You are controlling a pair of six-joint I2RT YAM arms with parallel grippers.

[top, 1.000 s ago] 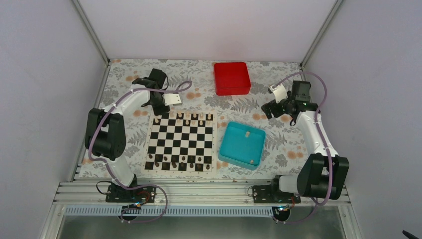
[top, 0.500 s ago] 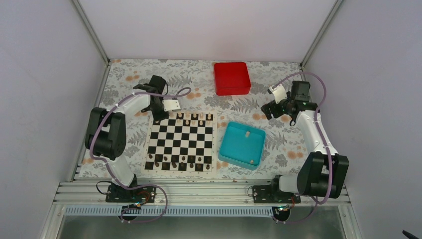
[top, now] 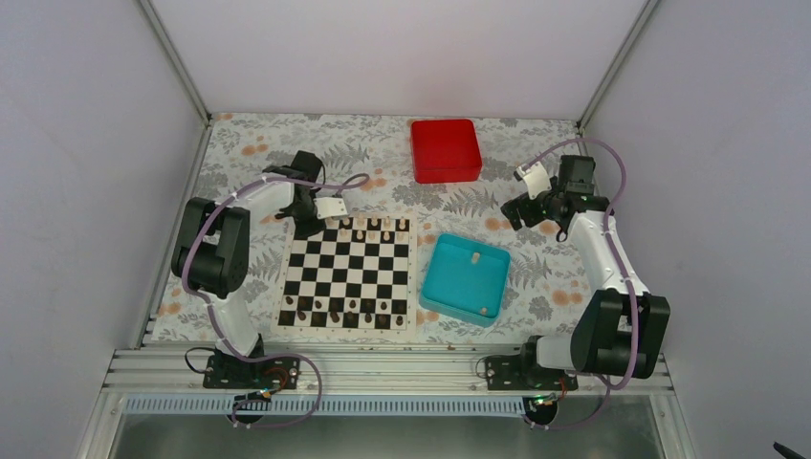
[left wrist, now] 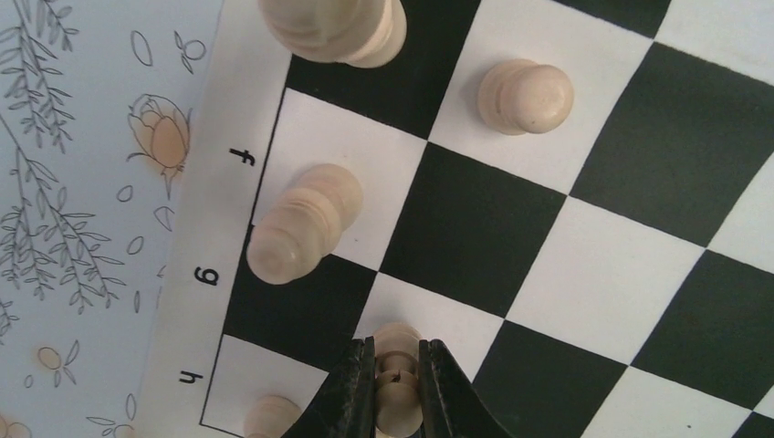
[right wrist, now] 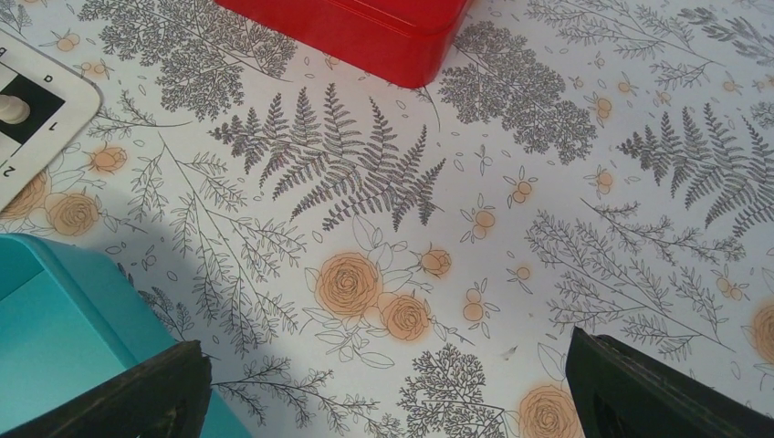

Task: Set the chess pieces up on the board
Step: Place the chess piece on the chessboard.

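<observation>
The black-and-white board [top: 351, 273] lies at the table's middle left. Cream chess pieces [top: 360, 226] stand along its far row. My left gripper [top: 311, 226] is low over the board's far left corner. In the left wrist view this gripper [left wrist: 397, 351] is shut on a cream pawn [left wrist: 399, 401] over a white square, its black fingers [left wrist: 358, 388] pressing both sides. More cream pieces [left wrist: 301, 228] stand close by on the board [left wrist: 511, 219]. My right gripper [top: 516, 212] hangs open, its fingers [right wrist: 137, 392] wide apart with nothing between them, in the right wrist view [right wrist: 383, 356] above bare cloth.
A teal tray [top: 459, 282] to the right of the board holds two cream pieces [top: 473, 256]. A red box [top: 445, 150] sits at the back. Dark pieces [top: 344, 308] fill the board's near rows. In the right wrist view, the red box [right wrist: 365, 27] and the tray [right wrist: 46, 338] border the flowered cloth.
My left gripper has come down and nearer from beyond the far edge onto the board's far left corner, still shut on the pawn. The right arm has barely moved.
</observation>
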